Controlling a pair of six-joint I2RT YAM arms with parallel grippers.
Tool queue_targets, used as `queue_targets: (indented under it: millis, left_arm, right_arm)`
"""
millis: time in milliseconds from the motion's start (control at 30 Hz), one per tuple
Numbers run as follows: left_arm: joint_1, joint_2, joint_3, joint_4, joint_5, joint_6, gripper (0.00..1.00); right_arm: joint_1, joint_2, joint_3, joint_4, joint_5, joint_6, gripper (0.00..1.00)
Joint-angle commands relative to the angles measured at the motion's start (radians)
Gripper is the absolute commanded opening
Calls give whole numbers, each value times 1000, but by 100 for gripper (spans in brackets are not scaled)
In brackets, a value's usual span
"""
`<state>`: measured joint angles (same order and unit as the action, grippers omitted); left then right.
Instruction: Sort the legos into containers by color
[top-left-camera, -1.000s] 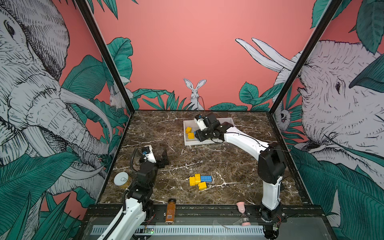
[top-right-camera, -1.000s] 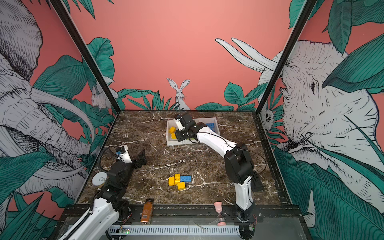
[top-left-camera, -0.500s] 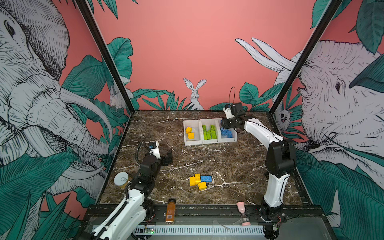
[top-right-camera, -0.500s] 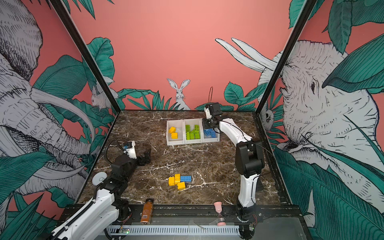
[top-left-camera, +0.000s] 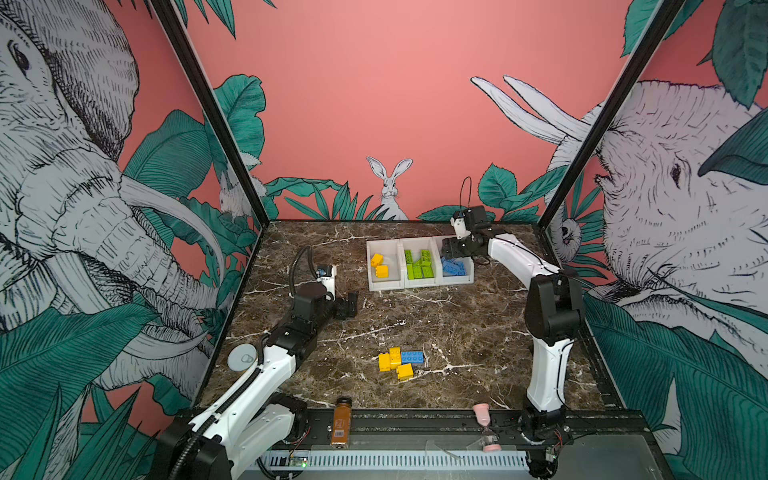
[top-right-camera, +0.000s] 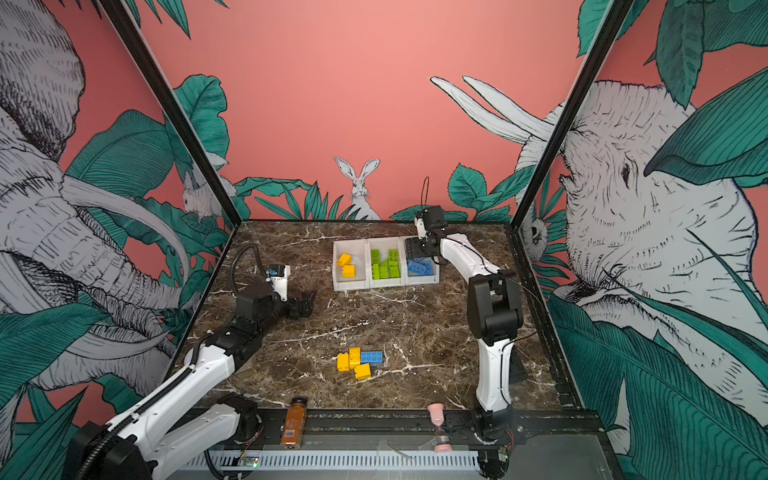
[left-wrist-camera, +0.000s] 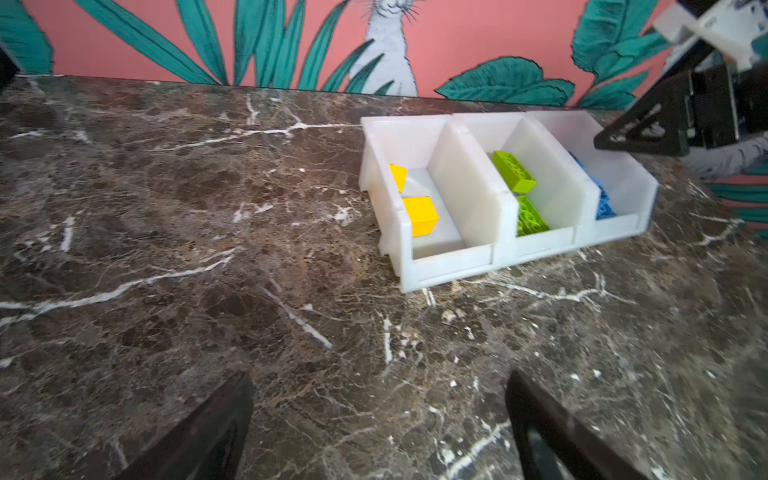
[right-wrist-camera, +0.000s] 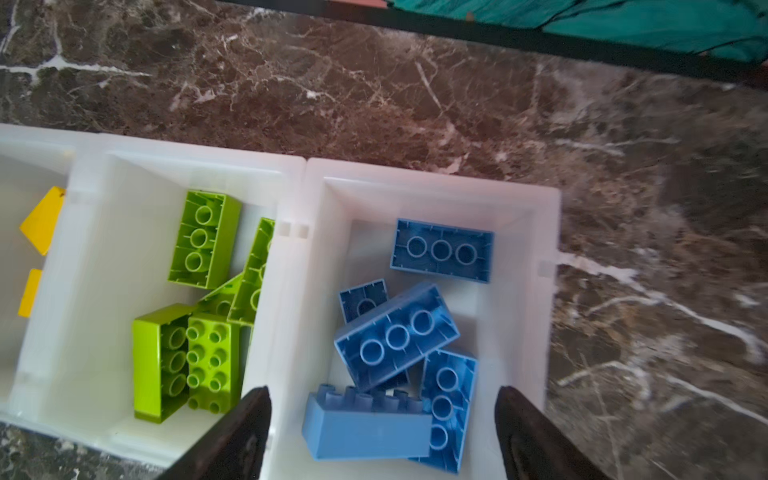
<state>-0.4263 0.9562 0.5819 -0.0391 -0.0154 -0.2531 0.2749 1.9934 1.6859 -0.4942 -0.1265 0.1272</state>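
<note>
A: what changed vs a second back?
B: right hand (top-left-camera: 451, 252) was across the left and middle bins, hiding them. now it hangs over the blue bin (top-left-camera: 468, 274), fingers (right-wrist-camera: 241, 432) spread wide, nothing between them
A: left side?
B: left hand (top-left-camera: 347, 305) has pushed further out toward the containers (top-left-camera: 419, 283). it's well above the table (top-left-camera: 457, 324), jaws wide apart, empty
A: legos?
B: blue bricks (right-wrist-camera: 397, 336) piled in the right bin, lime green bricks (right-wrist-camera: 203, 239) in the middle one, two yellow bricks (top-left-camera: 380, 266) in the left one. loose cluster (top-left-camera: 400, 362) hasn't moved, centre-front of the table: three yellow and one blue, touching
A: surroundings?
B: brown marble top with white veins. coral walls with an elephant, rabbit and leaf mural. amber bottle (top-left-camera: 343, 422) and pink sand timer (top-left-camera: 484, 428) on the front rail, round tin (top-left-camera: 242, 357) at the table's left edge by the left arm
</note>
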Motion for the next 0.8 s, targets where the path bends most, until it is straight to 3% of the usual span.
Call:
queue_targets:
  millis: [0,133,267,367,567,633,767]
  left_arm:
    - [-70,27,85,-213,3,14,94]
    - [-142,44,134,-357,-30,-17,93]
    - [-220,95,163,-474,-37,-81,89]
    - [-341,157,194,-542,-74,-128,87]
    - [-483,270,256,-651,-101,-226,81]
    - [-519,283,251,-631,-98,-257,80]
    - [-552,310,214,-563,-84,-318,77]
  right_arm:
    - [0,-239,-102,109,-11,-12,89]
    - [0,-520,-477,432,-110,50,98]
    - [-3,-764,-850,697,63,119,98]
    - [-3,-874,-1033,809,169,145,98]
    - [-3,-927,-1172,837,235,124,98]
    - [-3,-932,-1208,855,249,197,98]
    - [-3,-900,-1276,963,148,240,98]
